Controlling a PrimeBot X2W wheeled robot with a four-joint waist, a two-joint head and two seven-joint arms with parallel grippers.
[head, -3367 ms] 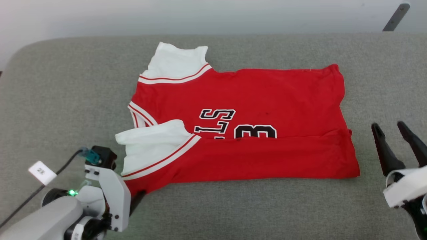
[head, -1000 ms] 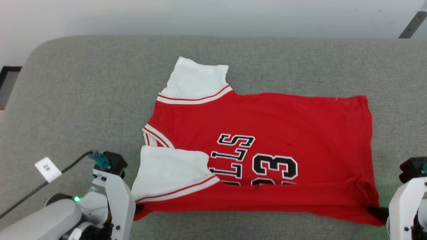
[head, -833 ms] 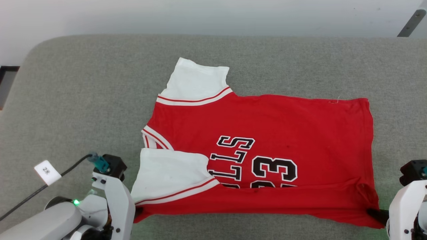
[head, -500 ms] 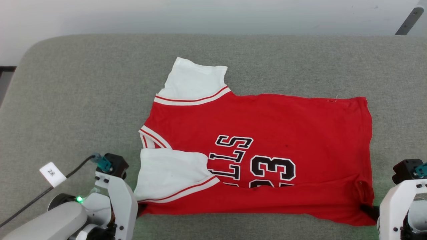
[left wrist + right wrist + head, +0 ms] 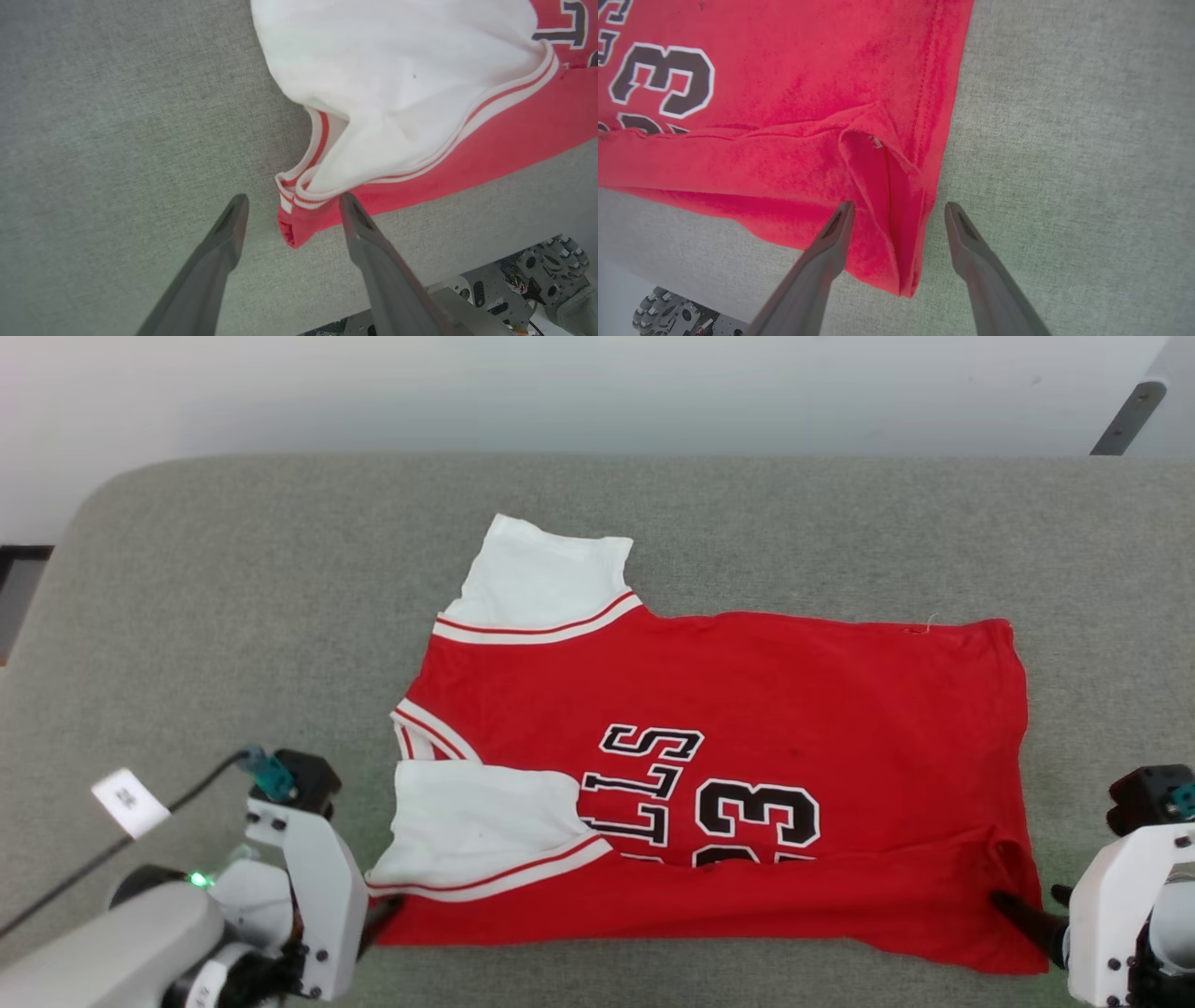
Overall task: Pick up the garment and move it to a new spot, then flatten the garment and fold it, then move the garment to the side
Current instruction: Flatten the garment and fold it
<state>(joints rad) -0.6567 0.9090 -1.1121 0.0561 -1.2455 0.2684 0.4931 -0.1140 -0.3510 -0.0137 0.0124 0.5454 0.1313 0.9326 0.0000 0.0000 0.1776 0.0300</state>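
Currently left gripper [image 5: 293,198] and right gripper [image 5: 900,205] gape wide, each astride a near corner of the garment [image 5: 794,709], which lies nine-to-three o'clock.

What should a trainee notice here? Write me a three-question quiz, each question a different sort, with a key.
1. True or false: the left tool is shut on the garment's near corner.
2. What does the garment lie on? A) grey padded surface B) wooden table C) metal tray
3. Fill in: the number printed on the garment is ___.
Key: 1. False: the left tool and the right tool both stand open, each with a garment corner lying between its fingers. 2. A. 3. 23.
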